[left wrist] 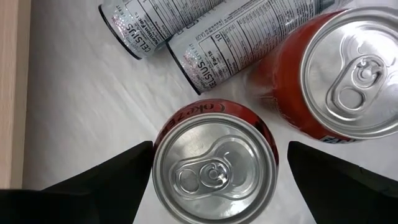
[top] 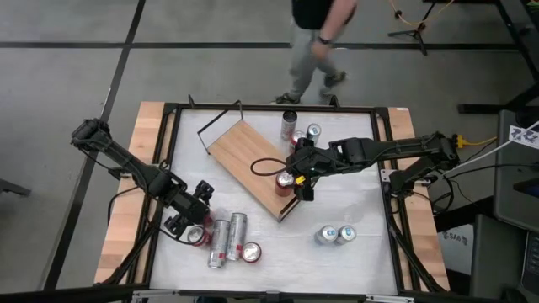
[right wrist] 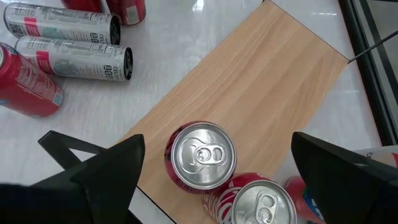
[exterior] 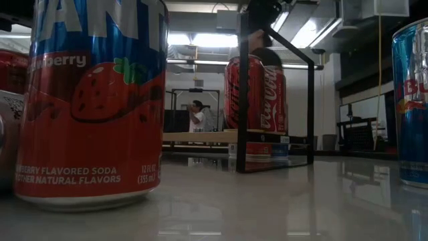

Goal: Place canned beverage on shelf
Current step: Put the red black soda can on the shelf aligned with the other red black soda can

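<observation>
The shelf (top: 248, 160), a light-brown board with black wire rails, lies slantwise mid-table. A red can (right wrist: 200, 155) stands upright on its near end, a second red can (right wrist: 258, 202) beside it. My right gripper (right wrist: 217, 142) hangs open above them, its fingers well clear on either side of the first can. Near the table's left front, my left gripper (left wrist: 221, 149) is open and points down around an upright red cola can (left wrist: 214, 168), one finger on each side; I see a narrow gap at each finger.
Two silver cans (left wrist: 205, 43) lie on their sides beside the cola can, and an upright red strawberry-soda can (left wrist: 348, 74) stands close by. Three cans (top: 301, 126) stand past the shelf's far side, two blue-silver ones (top: 335, 235) at front right. A person (top: 316, 38) walks beyond the far edge.
</observation>
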### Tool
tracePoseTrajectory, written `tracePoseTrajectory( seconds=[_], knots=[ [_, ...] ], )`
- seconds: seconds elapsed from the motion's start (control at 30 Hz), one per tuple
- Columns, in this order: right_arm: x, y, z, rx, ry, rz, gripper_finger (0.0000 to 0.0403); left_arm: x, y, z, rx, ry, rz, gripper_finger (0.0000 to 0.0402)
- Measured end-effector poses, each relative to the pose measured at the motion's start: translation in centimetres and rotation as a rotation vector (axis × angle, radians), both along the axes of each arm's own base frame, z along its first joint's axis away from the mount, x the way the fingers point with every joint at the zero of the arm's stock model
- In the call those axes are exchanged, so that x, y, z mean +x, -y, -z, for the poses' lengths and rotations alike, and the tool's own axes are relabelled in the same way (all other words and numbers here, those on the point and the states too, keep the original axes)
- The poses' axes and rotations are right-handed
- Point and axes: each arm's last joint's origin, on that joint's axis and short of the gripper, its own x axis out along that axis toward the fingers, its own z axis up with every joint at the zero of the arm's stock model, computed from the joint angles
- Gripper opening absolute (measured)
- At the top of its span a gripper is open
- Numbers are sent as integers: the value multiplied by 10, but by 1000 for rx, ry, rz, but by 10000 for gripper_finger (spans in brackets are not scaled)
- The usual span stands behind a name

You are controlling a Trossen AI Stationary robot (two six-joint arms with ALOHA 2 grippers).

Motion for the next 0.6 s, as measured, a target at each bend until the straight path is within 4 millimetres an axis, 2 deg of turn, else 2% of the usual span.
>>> tracePoseTrajectory(
  seconds=[0.33,0.6],
  knots=[
    [0,0,0,0,0,0,395,0,0,0,-3,3,-3,364],
    [0,0,0,1,0,0,395,0,0,0,-33,-9,-99,364]
  ],
)
